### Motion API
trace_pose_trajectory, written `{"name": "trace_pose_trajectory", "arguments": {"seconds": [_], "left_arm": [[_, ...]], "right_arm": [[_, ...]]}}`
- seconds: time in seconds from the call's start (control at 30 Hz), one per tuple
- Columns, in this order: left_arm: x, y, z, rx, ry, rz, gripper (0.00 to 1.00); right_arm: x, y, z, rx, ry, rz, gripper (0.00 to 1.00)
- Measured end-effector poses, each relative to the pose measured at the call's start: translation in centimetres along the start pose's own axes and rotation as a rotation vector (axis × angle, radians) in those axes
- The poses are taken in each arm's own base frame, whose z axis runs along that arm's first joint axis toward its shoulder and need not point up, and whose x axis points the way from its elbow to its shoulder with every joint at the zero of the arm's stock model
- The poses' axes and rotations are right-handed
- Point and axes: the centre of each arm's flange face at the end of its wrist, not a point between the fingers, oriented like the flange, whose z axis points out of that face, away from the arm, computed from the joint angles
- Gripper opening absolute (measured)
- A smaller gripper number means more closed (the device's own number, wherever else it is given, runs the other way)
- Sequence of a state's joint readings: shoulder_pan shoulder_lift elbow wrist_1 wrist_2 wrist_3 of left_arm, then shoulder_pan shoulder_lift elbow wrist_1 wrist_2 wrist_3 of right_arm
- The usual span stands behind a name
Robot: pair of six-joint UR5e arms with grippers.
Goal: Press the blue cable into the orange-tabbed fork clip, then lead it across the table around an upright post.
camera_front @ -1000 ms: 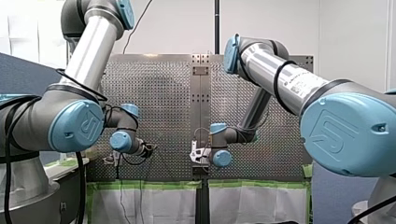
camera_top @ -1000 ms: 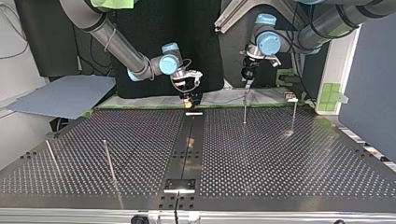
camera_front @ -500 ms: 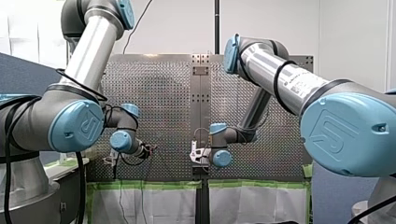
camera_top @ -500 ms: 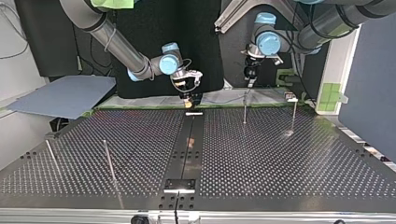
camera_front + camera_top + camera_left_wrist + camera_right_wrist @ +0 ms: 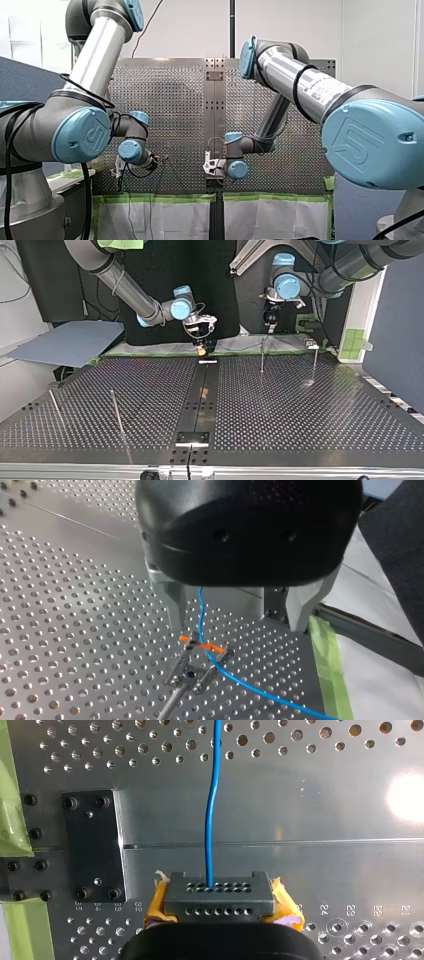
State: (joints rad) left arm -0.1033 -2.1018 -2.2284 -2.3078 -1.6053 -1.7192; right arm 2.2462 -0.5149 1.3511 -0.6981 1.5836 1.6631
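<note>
In the left wrist view the blue cable (image 5: 201, 611) runs down between my left gripper's (image 5: 237, 628) open metal fingers (image 5: 174, 611). It lies across the orange-tabbed fork clip (image 5: 202, 648) just below them, then trails off toward the green tape. The fingers stand apart from the cable and the clip. In the right wrist view my right gripper (image 5: 220, 906) is shut with yellow pads (image 5: 284, 904) on a black perforated connector block (image 5: 219, 892). The blue cable (image 5: 212, 805) leaves that block straight ahead. In the top view my left gripper (image 5: 270, 322) hangs above a thin post (image 5: 262, 357).
Further upright posts stand at the top view's right (image 5: 315, 362) and at its left (image 5: 115, 412), (image 5: 56, 409). A dark centre strip (image 5: 200, 405) runs down the perforated table (image 5: 300, 410). Green tape (image 5: 325, 665) lines the table's edge by the clip.
In the top view my left gripper has risen a little and drifted right, away from the post below it. My right arm has not moved.
</note>
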Motion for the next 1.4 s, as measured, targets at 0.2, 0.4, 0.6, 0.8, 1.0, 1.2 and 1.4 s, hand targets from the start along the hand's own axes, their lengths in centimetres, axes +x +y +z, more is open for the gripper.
{"name": "trace_pose_trajectory", "arguments": {"seconds": [0.2,0.4,0.6,0.8,1.0,1.2,1.4], "left_arm": [[0.0,-0.1,0.0,0.005,0.000,-0.017,0.99],[-0.3,-0.2,0.3,0.010,-0.006,-0.012,0.99],[-0.7,-0.7,0.7,0.016,-0.018,0.044,0.99],[-1.2,-2.2,1.2,0.044,-0.040,0.079,0.99],[-2.2,-4.6,2.0,0.066,-0.084,0.058,0.99],[-2.4,-7.1,2.9,0.072,-0.115,0.020,0.99],[-0.4,-9.5,3.6,0.089,-0.103,0.020,0.99]], "right_arm": [[0.0,0.0,0.0,0.000,0.000,-0.001,0.00],[0.0,0.0,0.0,0.001,-0.002,-0.001,0.00],[-0.2,0.0,-0.2,0.000,-0.016,-0.003,0.00],[-0.4,0.1,-0.4,-0.004,-0.042,-0.003,0.00],[-0.4,0.3,-0.4,-0.008,-0.048,-0.003,0.00],[-0.5,0.2,-0.6,-0.007,-0.058,-0.003,0.00],[-0.5,0.4,-0.5,-0.009,-0.057,-0.003,0.00]]}}
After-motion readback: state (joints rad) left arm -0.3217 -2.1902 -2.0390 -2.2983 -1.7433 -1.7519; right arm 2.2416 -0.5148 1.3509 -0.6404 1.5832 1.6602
